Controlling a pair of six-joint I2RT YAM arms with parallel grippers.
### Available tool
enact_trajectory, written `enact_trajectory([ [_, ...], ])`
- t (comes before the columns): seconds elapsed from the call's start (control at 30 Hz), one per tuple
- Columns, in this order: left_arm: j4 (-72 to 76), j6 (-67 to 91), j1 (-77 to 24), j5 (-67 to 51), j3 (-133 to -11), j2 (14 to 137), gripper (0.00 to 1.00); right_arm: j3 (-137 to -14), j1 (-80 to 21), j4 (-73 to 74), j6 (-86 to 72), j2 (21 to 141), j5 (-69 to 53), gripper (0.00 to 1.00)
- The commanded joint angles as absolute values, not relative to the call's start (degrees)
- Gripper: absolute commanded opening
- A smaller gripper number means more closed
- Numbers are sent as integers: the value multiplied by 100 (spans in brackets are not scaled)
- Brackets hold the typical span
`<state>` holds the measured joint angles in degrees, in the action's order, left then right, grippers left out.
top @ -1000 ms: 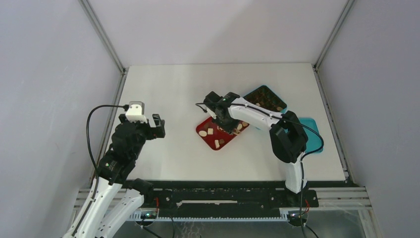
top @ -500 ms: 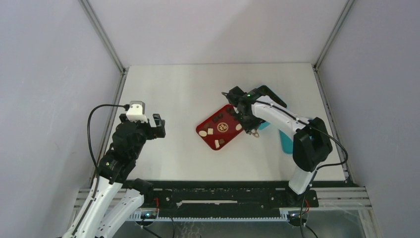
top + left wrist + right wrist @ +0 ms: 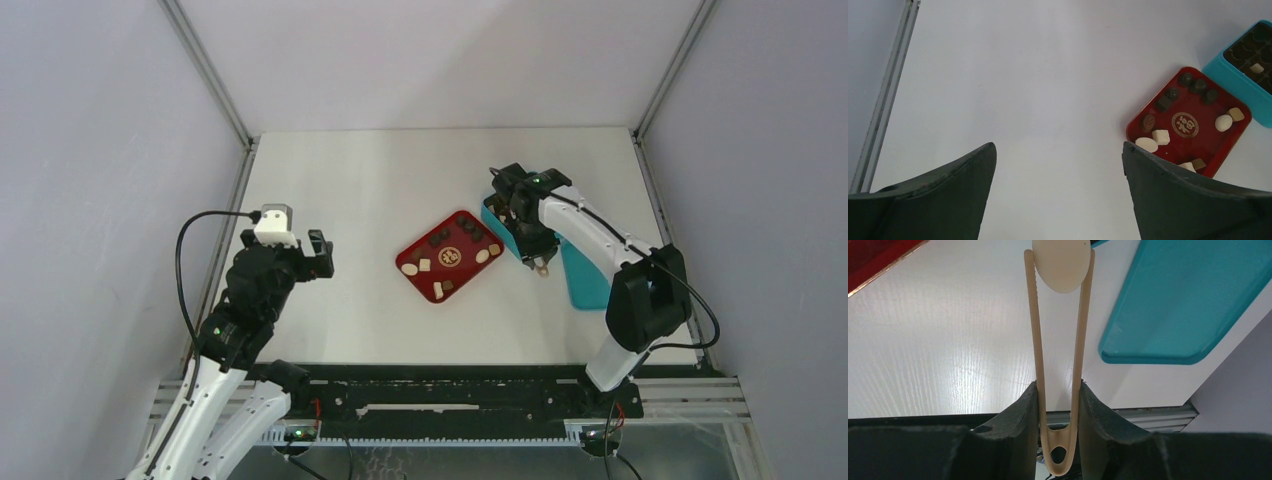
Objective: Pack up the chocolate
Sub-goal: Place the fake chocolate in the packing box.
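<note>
Grey walls close in a white worktop (image 3: 340,180) on my screens. Near its middle lies a glossy red rectangular tray (image 3: 1193,145) with a gold emblem. It holds small bite-size chocolate pieces (image 3: 1160,136), dark brown ones mostly toward its far side and cream-white and tan ones toward the near side. Just beside the tray's right end stands a teal box (image 3: 1233,80) with a dark brown grid insert (image 3: 1248,47), and one cream-white block (image 3: 1257,68) sits in a compartment of that grid. A teal lid (image 3: 1193,300) lies on the worktop just right of the box.

My right fingers (image 3: 1058,395) are partly closed, squeezing the two arms of tan wooden V-shaped tongs (image 3: 1037,340). The tong tips pinch a round cream-white chocolate (image 3: 1063,265), which shows in the right wrist view between the tray's corner and the lid. I cannot tell whether it touches anything.

My left fingers (image 3: 1058,150) stand wide apart with nothing between them, raised over bare worktop well to the left of the tray.
</note>
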<state>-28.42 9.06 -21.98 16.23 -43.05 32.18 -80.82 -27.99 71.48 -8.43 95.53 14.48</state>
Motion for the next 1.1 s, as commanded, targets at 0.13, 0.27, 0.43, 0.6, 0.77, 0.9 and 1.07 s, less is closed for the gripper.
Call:
enact_trajectory([
  [0.13,-2674,923,-2153,1582,-4166,3143,100,-8104,-2576,7037,-993,9678,1530,14],
  [0.27,-2674,923,-2153,1573,-4166,3144,100,-8111,-2528,6962,-993,9852,1558,16],
  [0.43,-2672,923,-2154,1573,-4158,3140,100,-8104,-2450,6887,-1008,10019,1618,18],
  [0.6,-2679,918,-2153,1582,-4159,3141,100,-8090,-2395,6845,-1013,10088,1619,21],
  [0.77,-2678,914,-2153,1580,-4153,3131,100,-8073,-2364,6818,-1000,10146,1591,25],
  [0.9,-2672,914,-2154,1583,-4157,3129,100,-8049,-2356,6806,-1010,10198,1623,30],
  [1.07,-2674,918,-2153,1573,-4157,3132,100,-8038,-2357,6811,-1028,10197,1635,36],
])
